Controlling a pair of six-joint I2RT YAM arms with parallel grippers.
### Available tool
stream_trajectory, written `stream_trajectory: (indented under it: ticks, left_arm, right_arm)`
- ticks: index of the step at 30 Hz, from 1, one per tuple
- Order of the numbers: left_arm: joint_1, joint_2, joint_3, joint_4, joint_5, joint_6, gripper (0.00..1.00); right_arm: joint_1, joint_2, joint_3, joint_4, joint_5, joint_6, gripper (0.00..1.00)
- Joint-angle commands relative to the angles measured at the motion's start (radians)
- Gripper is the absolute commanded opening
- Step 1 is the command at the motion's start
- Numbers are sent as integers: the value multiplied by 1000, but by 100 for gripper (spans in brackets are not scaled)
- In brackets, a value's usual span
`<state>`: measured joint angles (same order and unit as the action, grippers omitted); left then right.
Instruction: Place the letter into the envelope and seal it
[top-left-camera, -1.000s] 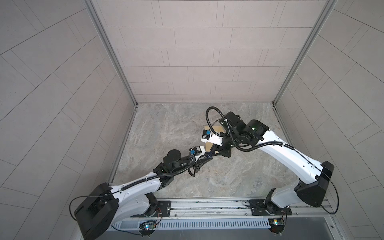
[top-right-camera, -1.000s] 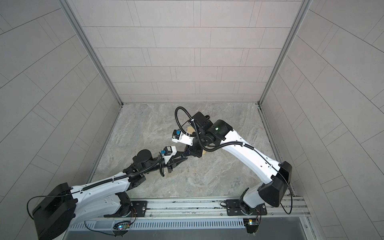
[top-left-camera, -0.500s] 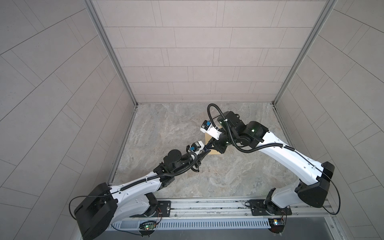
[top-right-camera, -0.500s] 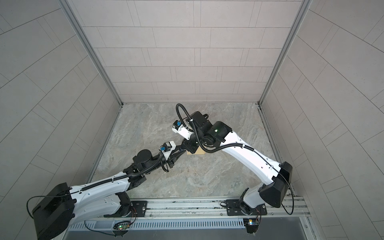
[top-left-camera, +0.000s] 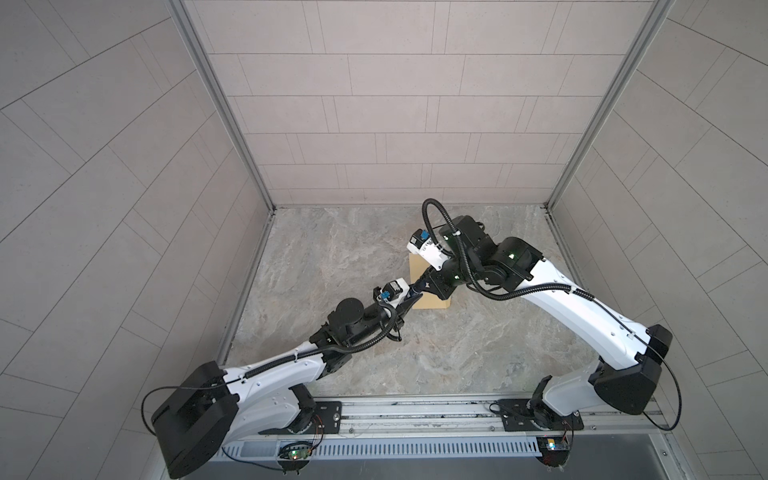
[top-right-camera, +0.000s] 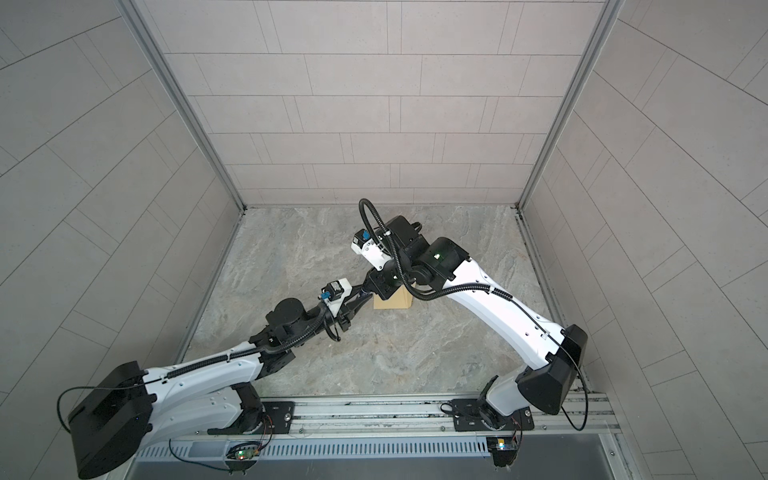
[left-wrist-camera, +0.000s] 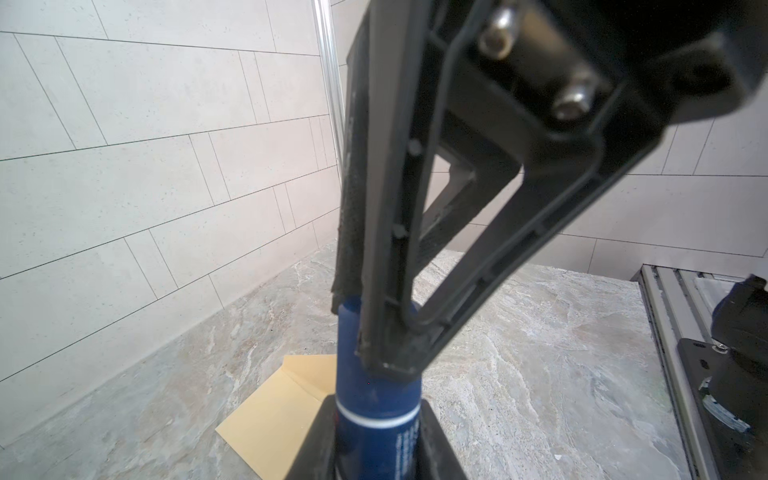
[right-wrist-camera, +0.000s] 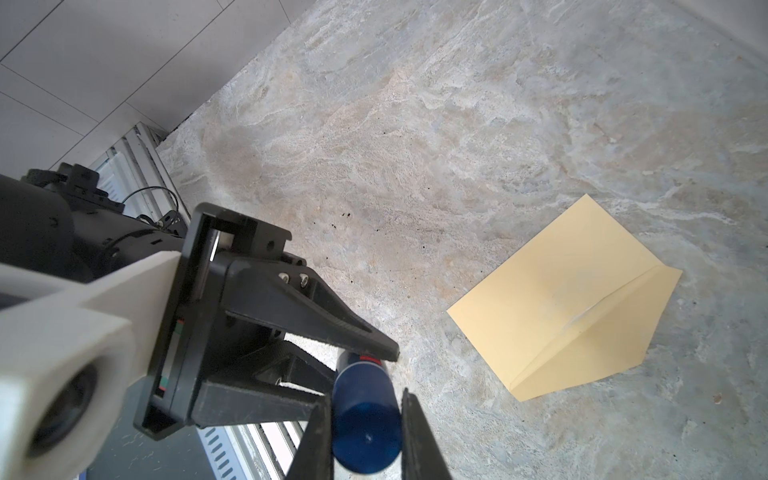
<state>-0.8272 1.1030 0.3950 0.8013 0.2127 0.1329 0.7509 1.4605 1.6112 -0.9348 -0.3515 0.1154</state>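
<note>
A blue glue stick (left-wrist-camera: 376, 399) (right-wrist-camera: 365, 419) hangs in the air between both grippers. My left gripper (left-wrist-camera: 376, 440) (top-left-camera: 413, 294) is shut on its body. My right gripper (right-wrist-camera: 365, 440) (top-left-camera: 423, 283) is shut on its other end, near the cap. The two meet tip to tip above the table's middle. The yellow-tan envelope (right-wrist-camera: 561, 303) (left-wrist-camera: 274, 411) (top-left-camera: 417, 266) (top-right-camera: 392, 302) lies flat on the marble table just beyond them, with a creased flap along one edge; the right wrist covers part of it in both top views. The letter is out of view.
The marble tabletop (top-left-camera: 340, 257) is walled by tiled panels on three sides. A metal rail (top-left-camera: 415, 409) with both arm bases runs along the front edge. The right arm's cable loop (top-left-camera: 428, 216) arches above its wrist.
The joined grippers have drifted slightly toward the rear with the glue stick. The right wrist has swung toward the rear. Both grips are unchanged.
</note>
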Motion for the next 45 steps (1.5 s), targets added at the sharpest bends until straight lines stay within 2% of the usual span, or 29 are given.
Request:
stream_trajectory:
  ticks: [1,18,36,45]
  left_arm:
    - [2,45,-42,-180,27,28,0]
    - [3,52,-49,-231,35,34,0]
    - [3,59,-64,-249,-2,51,0]
    - [3,65,-66,-244,-16,60,0]
  right_arm:
    - [-47,-63,82,71,34,-9,0]
    - [-60,-80,106,20,-31,-145,0]
    - [-128,-103,136,-2,-110,-90,0]
    - [-191,-87,124,7,-213,-14,0]
